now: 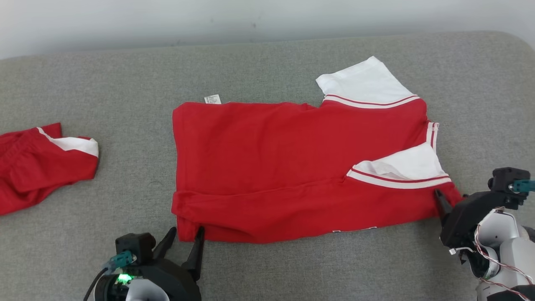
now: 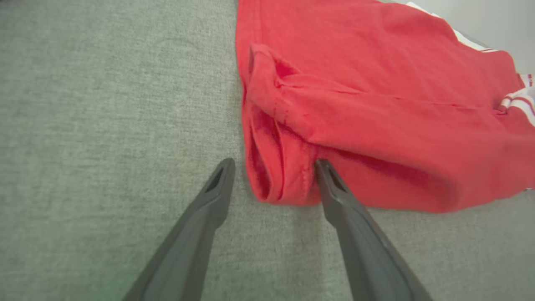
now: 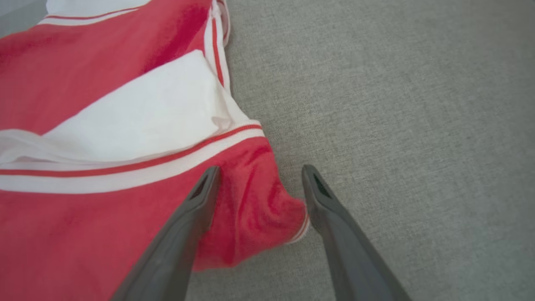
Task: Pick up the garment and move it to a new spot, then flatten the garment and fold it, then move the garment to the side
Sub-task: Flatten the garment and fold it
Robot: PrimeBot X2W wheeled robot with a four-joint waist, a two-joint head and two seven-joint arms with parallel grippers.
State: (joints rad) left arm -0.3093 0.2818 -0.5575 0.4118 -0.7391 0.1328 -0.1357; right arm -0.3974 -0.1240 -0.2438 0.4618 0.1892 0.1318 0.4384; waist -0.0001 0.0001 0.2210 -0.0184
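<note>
A red garment (image 1: 271, 159) with white sleeves and striped trim lies partly folded across the grey cushion, its near edge doubled over. My left gripper (image 1: 186, 236) is open at the garment's lower left corner (image 2: 276, 184), one finger on each side of the rolled hem. At the lower right corner (image 3: 259, 200) my right gripper (image 3: 259, 179) is open too, straddling the bunched red cloth below the white sleeve (image 3: 138, 113). In the head view one dark finger (image 1: 442, 204) of the right gripper touches that corner.
A second red and white garment (image 1: 37, 163) lies crumpled at the left edge of the grey cushion (image 1: 125, 96). A pale wall runs behind the cushion's far edge. Bare cushion stretches in front of and to the right of the garment.
</note>
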